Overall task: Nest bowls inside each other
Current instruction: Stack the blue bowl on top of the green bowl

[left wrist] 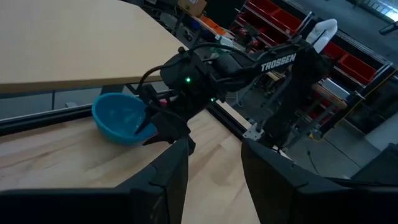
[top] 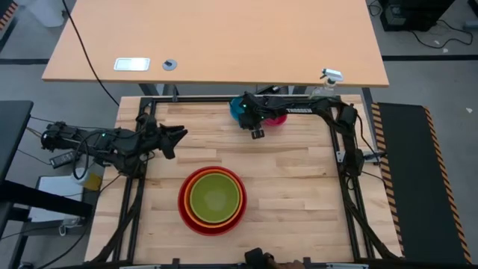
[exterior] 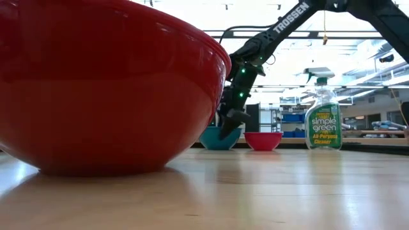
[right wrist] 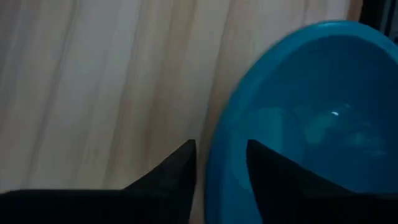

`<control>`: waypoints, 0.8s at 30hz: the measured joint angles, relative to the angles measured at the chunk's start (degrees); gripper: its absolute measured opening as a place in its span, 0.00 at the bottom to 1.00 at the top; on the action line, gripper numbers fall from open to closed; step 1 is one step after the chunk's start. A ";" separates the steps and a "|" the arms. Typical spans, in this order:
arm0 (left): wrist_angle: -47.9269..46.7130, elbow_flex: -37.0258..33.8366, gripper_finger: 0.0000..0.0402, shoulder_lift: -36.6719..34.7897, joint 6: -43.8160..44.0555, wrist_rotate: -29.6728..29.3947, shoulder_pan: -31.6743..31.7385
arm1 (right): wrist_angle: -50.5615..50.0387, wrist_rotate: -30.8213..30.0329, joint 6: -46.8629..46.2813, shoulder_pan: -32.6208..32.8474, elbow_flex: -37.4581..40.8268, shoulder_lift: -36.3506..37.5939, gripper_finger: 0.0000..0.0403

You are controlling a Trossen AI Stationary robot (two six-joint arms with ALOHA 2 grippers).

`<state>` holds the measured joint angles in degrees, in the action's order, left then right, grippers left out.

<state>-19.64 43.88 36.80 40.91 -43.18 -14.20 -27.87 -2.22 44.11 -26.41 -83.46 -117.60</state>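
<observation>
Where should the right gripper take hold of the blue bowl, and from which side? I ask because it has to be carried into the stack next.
Probably the rim. The blue bowl sits upright and open, so its thin wall is the only part narrow enough for the jaws. Coming from above, one finger inside and one outside, suits it. The right gripper already straddles the rim that way.

Blue bowl, straddled at its rim by the right gripper, cut off by the frame; pink bowl mostly hidden beneath the arm.
</observation>
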 joint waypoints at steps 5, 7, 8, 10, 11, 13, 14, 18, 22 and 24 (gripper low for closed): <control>-0.08 -0.01 0.38 0.00 0.00 0.08 0.00 | 0.65 2.64 0.05 0.00 0.00 -0.55 0.20; -0.24 0.00 0.38 0.00 0.00 0.13 0.00 | 0.88 4.13 0.52 0.00 0.00 -0.55 0.14; -0.22 0.00 0.38 0.00 0.02 0.14 0.00 | 0.99 4.22 0.82 0.12 0.00 -0.54 0.12; -0.28 0.00 0.38 0.00 0.02 0.15 0.00 | 1.29 4.37 1.29 0.53 0.00 -0.31 0.06; -0.28 0.00 0.38 0.00 0.00 0.26 0.00 | 1.06 4.17 1.43 0.89 0.00 -0.22 0.05; -0.37 -0.01 0.38 0.00 -0.04 0.44 0.00 | -0.29 4.19 1.95 1.69 -0.12 0.34 0.04; -0.43 -0.01 0.38 0.00 -0.04 0.47 -0.01 | -1.71 4.15 2.09 2.29 -0.61 0.50 0.04; -0.72 -0.02 0.38 -0.09 -0.09 0.83 -0.13 | -7.25 3.49 1.23 5.47 -3.75 3.20 0.07; -2.28 0.00 0.38 -0.39 -0.15 0.87 -0.14 | -10.13 4.41 -1.77 9.95 -6.55 6.93 0.08; -2.57 0.00 0.38 -0.57 -0.15 0.88 -0.11 | -10.11 5.63 -3.87 12.39 -7.51 8.90 0.07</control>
<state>-22.21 43.88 36.23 40.75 -42.29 -14.31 -37.98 3.42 40.24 -14.02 -90.97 -108.70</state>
